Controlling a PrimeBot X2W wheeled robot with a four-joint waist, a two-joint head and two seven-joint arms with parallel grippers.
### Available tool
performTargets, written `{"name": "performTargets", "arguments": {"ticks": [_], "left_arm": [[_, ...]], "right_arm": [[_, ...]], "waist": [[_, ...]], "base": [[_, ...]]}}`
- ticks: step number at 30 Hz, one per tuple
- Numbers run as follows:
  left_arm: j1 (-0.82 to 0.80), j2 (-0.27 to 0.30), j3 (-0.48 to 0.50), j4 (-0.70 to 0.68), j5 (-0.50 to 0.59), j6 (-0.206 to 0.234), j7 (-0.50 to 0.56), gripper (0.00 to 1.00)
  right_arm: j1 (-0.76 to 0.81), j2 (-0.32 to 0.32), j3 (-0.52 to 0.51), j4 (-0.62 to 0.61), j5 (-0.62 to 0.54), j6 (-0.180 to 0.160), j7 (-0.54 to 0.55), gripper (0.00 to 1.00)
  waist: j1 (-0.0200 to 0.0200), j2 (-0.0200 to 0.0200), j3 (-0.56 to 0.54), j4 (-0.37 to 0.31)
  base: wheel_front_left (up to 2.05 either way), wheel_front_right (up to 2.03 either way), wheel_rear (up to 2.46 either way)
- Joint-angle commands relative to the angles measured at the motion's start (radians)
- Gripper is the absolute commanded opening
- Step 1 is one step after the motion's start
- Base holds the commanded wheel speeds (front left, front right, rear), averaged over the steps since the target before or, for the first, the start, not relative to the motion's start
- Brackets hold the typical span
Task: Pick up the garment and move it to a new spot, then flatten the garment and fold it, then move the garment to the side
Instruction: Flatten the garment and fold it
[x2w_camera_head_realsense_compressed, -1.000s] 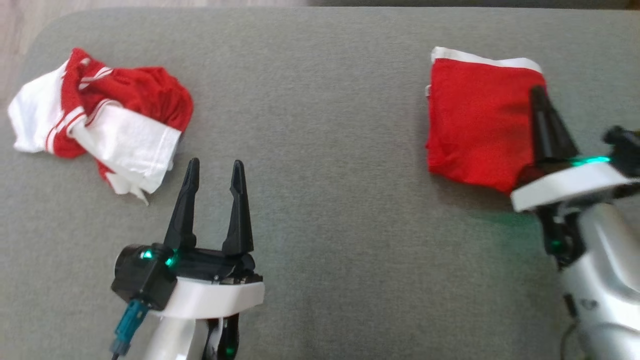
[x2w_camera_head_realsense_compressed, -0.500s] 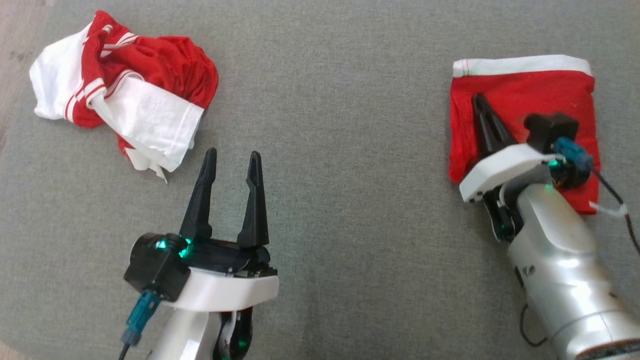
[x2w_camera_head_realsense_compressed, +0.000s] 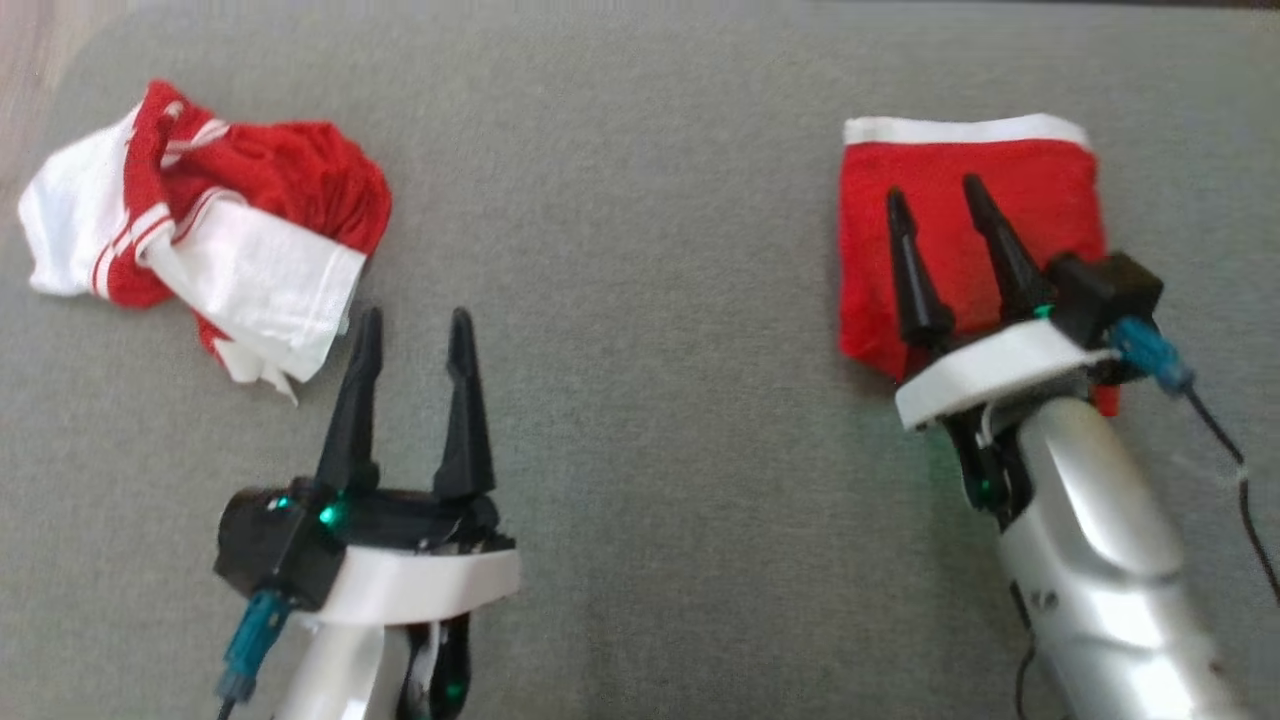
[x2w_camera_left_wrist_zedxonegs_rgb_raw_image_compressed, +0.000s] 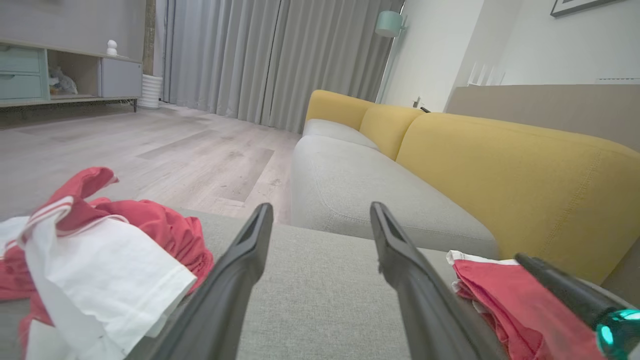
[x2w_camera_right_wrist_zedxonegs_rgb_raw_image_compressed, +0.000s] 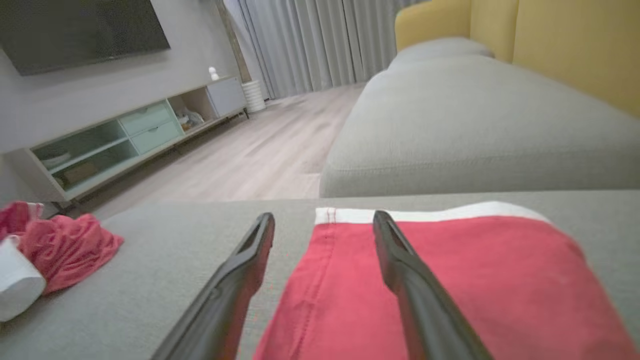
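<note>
Currently the folded red garment (x2w_camera_head_realsense_compressed: 1040, 190), white band along its far edge, lies flat at the upper right of the head view on the grey cushion (x2w_camera_head_realsense_compressed: 640, 300). The right end effector (x2w_camera_head_realsense_compressed: 932, 190) is over it, fingers spread, gripping nothing. The left end effector (x2w_camera_head_realsense_compressed: 416, 316), lower left, is wide open and empty, near a crumpled red-and-white garment (x2w_camera_head_realsense_compressed: 230, 230) at upper left.

On my screen the right gripper (x2w_camera_head_realsense_compressed: 933, 192) sits over the folded red garment (x2w_camera_head_realsense_compressed: 868, 270), which has a white band along its far edge. Its fingers are spread and grip nothing. My left gripper (x2w_camera_head_realsense_compressed: 416, 318), fingers also apart, hangs over the grey cushion (x2w_camera_head_realsense_compressed: 650, 350), near a crumpled red-and-white garment (x2w_camera_head_realsense_compressed: 230, 230) on the left.
</note>
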Motion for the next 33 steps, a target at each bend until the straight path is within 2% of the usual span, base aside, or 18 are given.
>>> {"name": "performTargets", "arguments": {"ticks": [1,7,10,18,33], "left_arm": [[0.017,0.000,0.050,-0.023,0.018,0.005,-0.005,1.00],[0.086,0.000,0.114,0.009,0.055,0.012,-0.005,1.00],[0.135,0.000,0.136,0.048,0.085,0.011,-0.005,1.00],[0.249,0.000,0.205,0.060,0.150,0.028,-0.005,1.00],[0.290,0.000,0.233,0.074,0.208,0.004,-0.005,1.00]], "right_arm": [[0.037,0.022,0.025,-0.081,-0.001,-0.001,-0.004,1.00],[0.255,-0.003,0.007,-0.334,-0.025,-0.001,-0.004,1.00],[0.383,-0.015,-0.023,-0.394,-0.042,-0.001,-0.004,1.00],[0.584,-0.007,-0.055,-0.424,-0.059,-0.001,-0.004,1.00],[0.627,0.010,-0.047,-0.406,-0.065,-0.001,-0.004,1.00]], "waist": [[-0.0001,0.0000,-0.050,-0.037],[-0.0001,0.0000,-0.159,-0.066],[-0.0001,0.0000,-0.231,-0.069],[-0.0001,0.0000,-0.334,-0.083],[-0.0001,0.0000,-0.358,-0.088]], "base": [[0.00,0.00,0.00],[0.00,0.00,0.00],[0.00,0.00,0.00],[0.00,0.00,0.00],[0.00,0.00,0.00]]}}
